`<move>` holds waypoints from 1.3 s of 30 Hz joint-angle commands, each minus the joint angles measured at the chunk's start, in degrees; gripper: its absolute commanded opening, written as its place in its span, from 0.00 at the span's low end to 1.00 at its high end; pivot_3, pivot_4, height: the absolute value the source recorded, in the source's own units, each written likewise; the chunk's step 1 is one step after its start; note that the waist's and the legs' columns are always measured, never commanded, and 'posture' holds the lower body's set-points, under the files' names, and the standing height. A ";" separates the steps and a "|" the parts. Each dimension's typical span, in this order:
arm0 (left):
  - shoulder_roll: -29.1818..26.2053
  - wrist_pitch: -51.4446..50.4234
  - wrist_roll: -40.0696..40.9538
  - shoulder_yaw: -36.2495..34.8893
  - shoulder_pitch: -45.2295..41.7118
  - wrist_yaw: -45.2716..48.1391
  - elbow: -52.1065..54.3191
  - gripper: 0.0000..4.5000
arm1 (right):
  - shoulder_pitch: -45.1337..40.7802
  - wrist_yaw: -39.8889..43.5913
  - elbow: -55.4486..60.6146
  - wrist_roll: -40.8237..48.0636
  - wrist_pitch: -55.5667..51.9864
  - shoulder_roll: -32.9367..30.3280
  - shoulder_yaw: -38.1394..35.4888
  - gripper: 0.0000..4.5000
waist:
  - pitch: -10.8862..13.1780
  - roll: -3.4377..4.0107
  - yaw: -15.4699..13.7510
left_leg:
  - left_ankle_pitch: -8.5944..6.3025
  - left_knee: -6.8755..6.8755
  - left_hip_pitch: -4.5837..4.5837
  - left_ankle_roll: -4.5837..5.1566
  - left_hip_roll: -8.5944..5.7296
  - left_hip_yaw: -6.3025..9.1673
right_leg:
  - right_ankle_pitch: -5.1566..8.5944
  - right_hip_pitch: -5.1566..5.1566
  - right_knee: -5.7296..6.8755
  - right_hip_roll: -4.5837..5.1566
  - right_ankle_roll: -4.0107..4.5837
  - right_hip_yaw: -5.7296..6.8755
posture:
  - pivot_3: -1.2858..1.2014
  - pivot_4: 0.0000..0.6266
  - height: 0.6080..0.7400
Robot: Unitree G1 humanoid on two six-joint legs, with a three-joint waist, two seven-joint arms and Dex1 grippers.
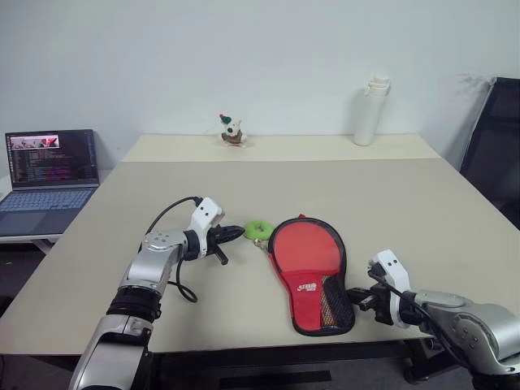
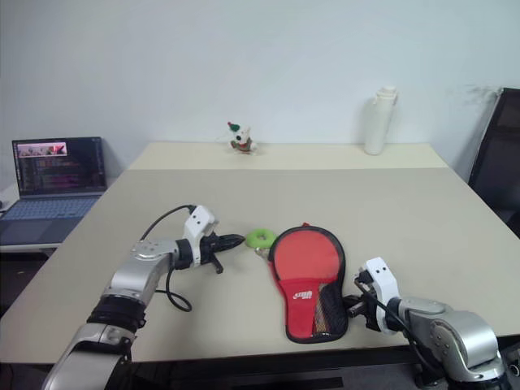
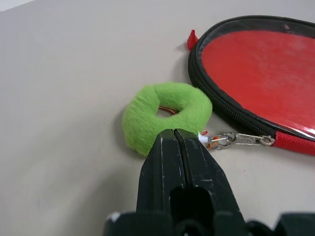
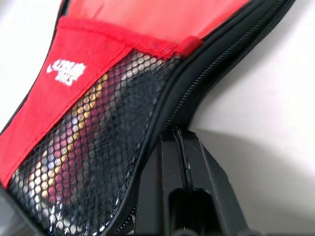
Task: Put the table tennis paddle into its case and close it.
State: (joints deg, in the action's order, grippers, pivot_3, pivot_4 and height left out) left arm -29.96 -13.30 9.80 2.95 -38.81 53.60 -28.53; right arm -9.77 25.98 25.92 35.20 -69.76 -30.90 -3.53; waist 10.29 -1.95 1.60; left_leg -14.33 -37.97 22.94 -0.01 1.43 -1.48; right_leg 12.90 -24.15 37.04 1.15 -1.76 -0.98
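Right wrist view: right gripper (image 4: 179, 135) shut against case (image 1: 313, 272) rim, near table (image 1: 406, 203) edge. Left gripper (image 3: 173, 137) shut beside green ring (image 3: 165, 115). Paddle seemingly inside.

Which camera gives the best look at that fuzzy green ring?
The left wrist view: the ring appears close up, its fuzz, centre hole and the metal clip joining it to the case all plain. Both eye views show it as a small green spot beside the case, just off the left hand.
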 commanded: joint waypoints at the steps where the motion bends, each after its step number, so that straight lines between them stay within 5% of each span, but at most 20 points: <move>1: -0.69 0.84 0.32 -0.90 -0.45 0.58 2.56 0.00 | 1.56 -0.69 3.59 2.69 -2.89 1.84 0.07 0.01 | -0.01 -0.01 0.01 | 0.00 0.00 -0.01 0.00 0.00 0.00 | 0.00 0.00 0.01 0.00 0.00 0.00 | 0.52 0.24 1.00; 15: -0.59 1.58 -0.24 -0.60 -0.41 1.25 1.71 0.00 | 0.74 -2.05 5.81 4.20 -6.54 4.32 -1.53 0.01 | -0.01 -0.01 0.07 | 0.00 0.01 -0.01 0.00 0.03 0.01 | 0.00 0.00 0.00 -0.03 0.01 0.01 | 0.52 0.24 1.00; 20: -0.60 1.77 -0.30 -0.70 -0.25 1.10 1.72 0.00 | 0.24 -1.96 3.63 -1.51 -1.74 -2.24 -0.58 0.01 | -0.01 -0.01 0.03 | 0.00 0.00 -0.01 0.00 0.01 0.00 | 0.00 0.00 0.00 -0.01 0.00 0.01 | 0.52 0.24 1.00; 23: -0.64 2.00 -0.37 -0.82 -0.18 0.96 1.51 0.00 | -0.64 -0.15 2.77 -1.52 -0.01 -5.76 -1.87 0.12 | -0.01 -0.02 -0.05 | 0.00 -0.01 -0.01 0.00 -0.03 -0.01 | 0.00 0.02 -0.01 0.02 0.00 0.00 | 0.52 0.24 1.00; 28: -0.34 1.77 -0.09 -1.18 -0.20 0.80 1.26 0.00 | -2.03 7.71 4.81 2.89 2.04 -11.33 -4.25 0.51 | -0.01 -0.01 -0.05 | 0.00 0.00 0.01 0.00 -0.01 0.00 | 0.01 0.00 -0.02 0.00 0.00 0.00 | 0.52 0.24 1.00; 34: 0.22 -0.03 0.16 -1.55 -1.27 -0.43 0.22 0.00 | -9.98 9.25 4.50 12.59 3.65 -5.18 -9.69 0.98 | -0.01 -0.02 0.11 | 0.00 -0.01 -0.03 0.00 0.02 0.00 | 0.00 0.02 0.01 -0.04 -0.01 0.00 | 0.52 0.24 1.00; 39: 1.05 -1.56 -0.78 -1.41 -4.22 -2.63 -3.42 0.00 | -14.98 3.80 2.09 9.69 5.55 1.89 -3.11 0.99 | -0.02 -0.03 -0.02 | 0.00 -0.01 0.00 0.00 0.02 0.05 | -0.01 0.02 0.00 -0.05 -0.01 0.03 | 0.52 0.24 1.00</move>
State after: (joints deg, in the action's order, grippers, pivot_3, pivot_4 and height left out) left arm -29.04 -14.84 9.06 2.85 -40.99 51.80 -31.78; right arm -24.08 31.50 28.36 46.20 -65.95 -29.89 -8.49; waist 10.27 -1.98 1.58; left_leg -14.33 -37.98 22.95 -0.01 1.45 -1.44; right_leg 12.89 -24.14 37.03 1.11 -1.77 -0.94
